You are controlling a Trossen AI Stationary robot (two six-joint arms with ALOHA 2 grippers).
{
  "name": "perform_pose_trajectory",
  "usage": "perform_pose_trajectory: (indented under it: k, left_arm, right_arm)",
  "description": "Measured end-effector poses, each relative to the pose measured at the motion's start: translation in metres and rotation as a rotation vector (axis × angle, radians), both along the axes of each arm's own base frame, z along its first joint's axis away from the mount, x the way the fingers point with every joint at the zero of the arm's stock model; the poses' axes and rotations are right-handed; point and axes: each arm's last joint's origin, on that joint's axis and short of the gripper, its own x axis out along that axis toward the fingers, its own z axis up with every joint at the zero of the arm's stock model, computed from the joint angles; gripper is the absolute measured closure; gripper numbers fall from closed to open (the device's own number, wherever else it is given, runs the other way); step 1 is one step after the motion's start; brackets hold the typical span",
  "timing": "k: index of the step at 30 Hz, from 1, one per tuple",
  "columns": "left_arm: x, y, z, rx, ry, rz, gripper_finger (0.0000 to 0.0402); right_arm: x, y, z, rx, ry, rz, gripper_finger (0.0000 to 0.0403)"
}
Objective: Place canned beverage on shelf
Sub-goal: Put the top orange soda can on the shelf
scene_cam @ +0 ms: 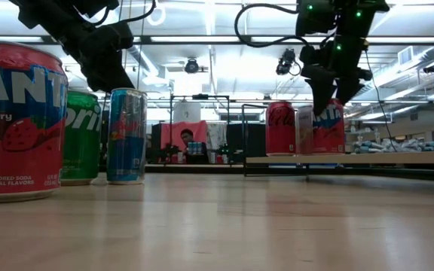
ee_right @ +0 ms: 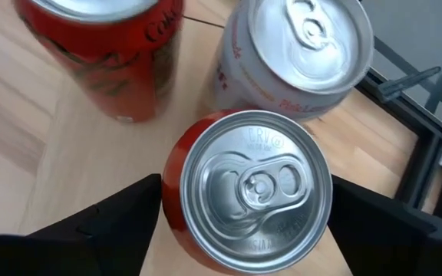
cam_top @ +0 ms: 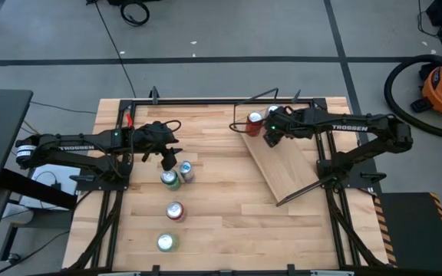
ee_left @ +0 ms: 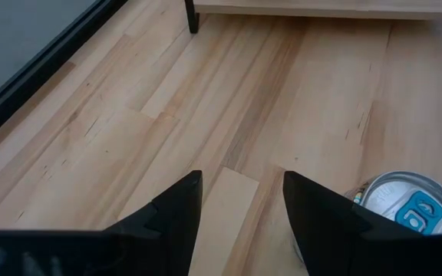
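The shelf [cam_top: 294,169], a light-wood board edged by black rods, lies askew at the table's right. At its far end stand a Coca-Cola can [ee_right: 113,61], a white can [ee_right: 298,54] and a red can [ee_right: 255,192]. My right gripper [cam_top: 269,138] hangs over them, open around the red can. My left gripper [cam_top: 167,159] is open and empty above the table's left half, just beyond a blue can [cam_top: 186,172] and a green can [cam_top: 169,179]. The blue can's top also shows in the left wrist view [ee_left: 405,208]. My right gripper is starting to close on the red can between its two fingers, one on each side of the upper wall [ee_right: 171,211] just below the lid. The fingers [ee_right: 113,222] come from above, pointing down. The can stands upright with its base on the shelf [scene_cam: 345,159].
A red Fanta can [cam_top: 175,211] and another can [cam_top: 165,243] stand nearer the table's front. Black frame rods [cam_top: 206,100] run along the table's far edge and sides. Bare tabletop lies between the left cans and the shelf.
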Motion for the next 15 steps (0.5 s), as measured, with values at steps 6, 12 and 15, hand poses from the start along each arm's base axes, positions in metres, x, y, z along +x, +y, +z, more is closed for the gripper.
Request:
perform_pose_trajectory:
  k: [6,12,15]
  left_arm:
    - [0.0000,0.0000,0.0000,0.000,0.000,0.000,0.0207]
    - [-0.0001,0.0000,-0.0001,-0.003,0.001,0.002,0.0207]
    - [-0.0002,0.0000,-0.0003,-0.003,0.003,0.002,0.0207]
  right_arm:
    - [-0.0031,-0.0018,-0.0003,0.004,0.017,-0.018,0.0053]
    - [-0.0045,-0.0048,-0.0002,-0.005,0.043,0.000,0.0054]
    - [-0.0046,-0.0050,-0.0001,-0.003,0.062,0.036,0.0053]
